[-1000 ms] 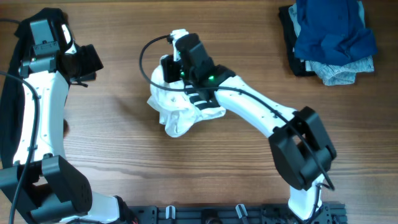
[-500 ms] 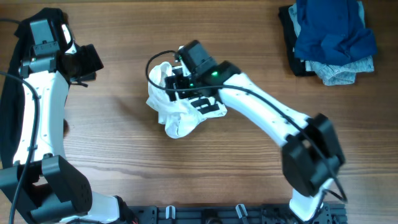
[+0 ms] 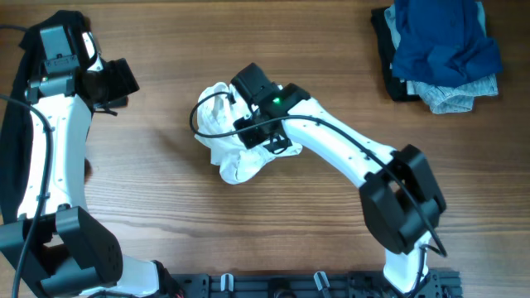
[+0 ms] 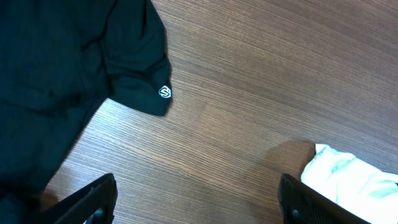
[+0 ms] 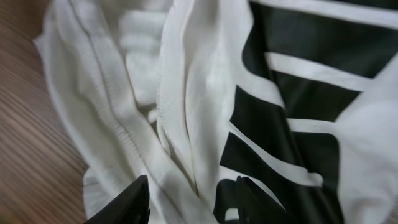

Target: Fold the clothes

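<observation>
The white T-shirt with black striped print (image 3: 228, 149) lies crumpled in the middle of the table. My right gripper (image 3: 252, 131) is down on top of it. In the right wrist view its fingers (image 5: 132, 202) stand partly apart, straddling a ridge of white fabric (image 5: 186, 124) beside the black print, and the gripper (image 5: 193, 202) is closing. My left gripper (image 3: 122, 81) is open and empty above bare wood (image 4: 196, 205). A plain black garment (image 4: 62, 62) lies to its left, also at the table's left edge (image 3: 12, 124). The shirt's edge shows in the left wrist view (image 4: 348, 183).
A pile of clothes (image 3: 443, 45) sits at the far right corner: a blue garment on top, a grey one and a black one under it. The right arm's cable (image 3: 199, 116) loops over the shirt.
My right gripper has swung from the shirt's far edge towards me and down onto its middle. The shirt's far part has been drawn in. The left arm has not moved.
</observation>
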